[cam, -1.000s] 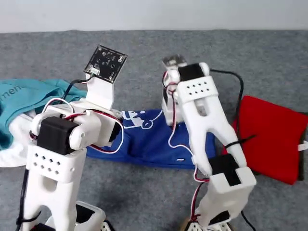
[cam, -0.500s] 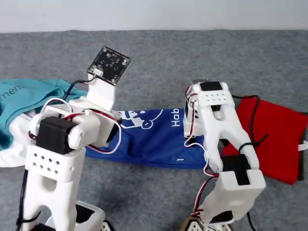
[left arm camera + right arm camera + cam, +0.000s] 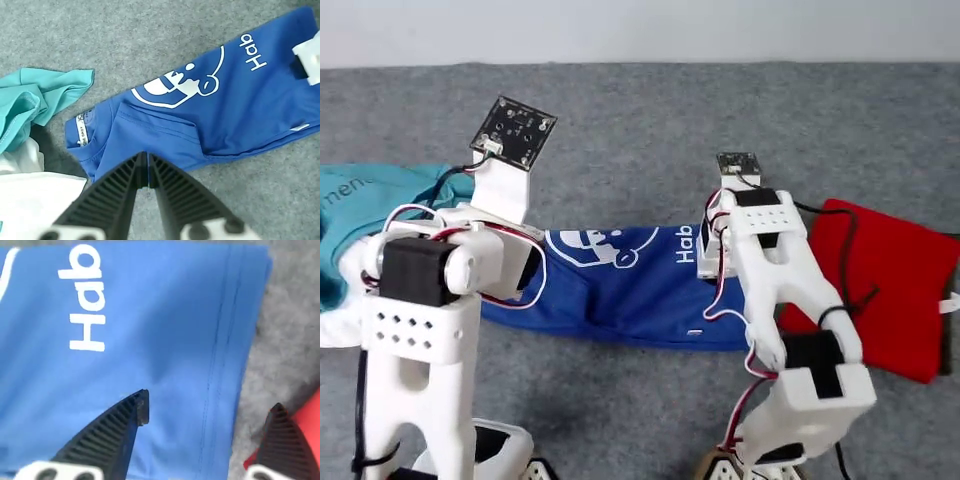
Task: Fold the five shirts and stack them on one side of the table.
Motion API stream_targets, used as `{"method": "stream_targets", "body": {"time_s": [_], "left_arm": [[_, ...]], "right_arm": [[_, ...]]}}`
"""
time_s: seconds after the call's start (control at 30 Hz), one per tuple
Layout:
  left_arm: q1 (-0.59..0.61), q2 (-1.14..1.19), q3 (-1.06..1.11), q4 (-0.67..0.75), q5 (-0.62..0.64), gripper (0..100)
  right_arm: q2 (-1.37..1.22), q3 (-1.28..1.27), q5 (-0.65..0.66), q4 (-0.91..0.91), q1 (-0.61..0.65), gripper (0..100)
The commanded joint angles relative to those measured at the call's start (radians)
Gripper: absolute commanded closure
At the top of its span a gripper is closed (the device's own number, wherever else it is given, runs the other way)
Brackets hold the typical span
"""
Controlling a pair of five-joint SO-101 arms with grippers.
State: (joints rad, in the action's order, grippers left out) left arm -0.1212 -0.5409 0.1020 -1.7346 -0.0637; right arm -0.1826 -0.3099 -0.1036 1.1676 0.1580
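Left wrist: left fingers [image 3: 125,185] closed, empty, by blue shirt [image 3: 240,115] collar. Right wrist: right fingers [image 3: 117,427] wide apart over hem.

Overhead and both close wrist cameras share the blue shirt [image 3: 640,290].

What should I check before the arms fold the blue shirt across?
1. Is the right gripper open over the hem end of the blue shirt: ok.
2. Is the left gripper open at the collar end: not ok, it is shut.
3. Does the blue shirt lie flat as a long strip: ok.
4. Is the red shirt apart from the hem: ok.
5. Is the white shirt off the collar: cannot tell.
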Motion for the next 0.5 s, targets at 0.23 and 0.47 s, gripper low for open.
{"method": "stream_targets", "body": {"time_s": [0.23,0.47], "left_arm": [[0.008,-0.026,-0.005,-0.02,-0.008,98],[0.008,-0.026,-0.005,-0.02,-0.008,98]], "right_arm": [[-0.127,0.049,0.003,-0.044,0.022,67.5],[-0.131,0.044,0.008,-0.059,0.05,89.5]]}}
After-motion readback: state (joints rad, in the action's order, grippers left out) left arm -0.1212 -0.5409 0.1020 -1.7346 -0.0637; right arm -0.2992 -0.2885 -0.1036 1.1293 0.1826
